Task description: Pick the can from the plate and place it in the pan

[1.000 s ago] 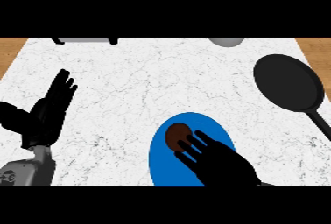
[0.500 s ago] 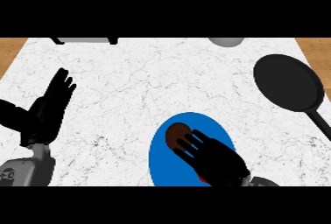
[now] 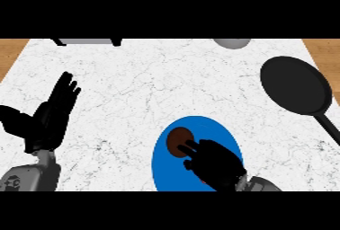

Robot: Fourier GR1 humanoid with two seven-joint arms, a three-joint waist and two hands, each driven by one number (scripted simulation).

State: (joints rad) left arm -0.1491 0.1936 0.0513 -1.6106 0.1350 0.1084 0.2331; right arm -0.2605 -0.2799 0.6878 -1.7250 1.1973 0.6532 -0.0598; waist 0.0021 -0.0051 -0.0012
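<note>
Right hand (image 3: 216,164) over blue plate (image 3: 219,132), fingers curled, tips touching the near-right edge of the brown can (image 3: 178,140); cannot tell whether they pinch it. Can stands on the plate, just left of and beyond the fingertips. Black pan (image 3: 295,85) well apart, far right of fingers. Left hand (image 3: 50,117) at left, fingers straight, slightly spread, resting above marble counter (image 3: 166,81).
</note>
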